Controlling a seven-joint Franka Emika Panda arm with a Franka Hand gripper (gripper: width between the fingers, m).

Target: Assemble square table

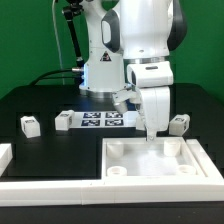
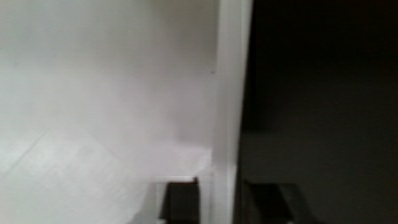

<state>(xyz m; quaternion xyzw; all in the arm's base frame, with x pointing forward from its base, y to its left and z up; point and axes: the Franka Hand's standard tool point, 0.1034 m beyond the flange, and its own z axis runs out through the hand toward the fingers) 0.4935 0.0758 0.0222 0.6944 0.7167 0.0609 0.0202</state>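
The white square tabletop [image 1: 150, 160] lies at the front, towards the exterior view's right, with its raised rim and round corner sockets facing up. My gripper [image 1: 152, 133] reaches straight down onto its far rim. In the wrist view the rim [image 2: 228, 100] runs between my two dark fingers [image 2: 182, 202], which sit close on either side of it, so my gripper [image 2: 224, 203] is shut on it. Four small white tagged legs lie on the black table: one [image 1: 30, 125] at the exterior view's left, one [image 1: 63, 120] beside it, one partly hidden behind my gripper, and one [image 1: 180, 123] at the right.
The marker board [image 1: 103, 120] lies behind the tabletop in front of the robot's base. A long white border rail [image 1: 100, 190] runs along the front, and another piece [image 1: 5, 155] sits at the exterior view's left edge.
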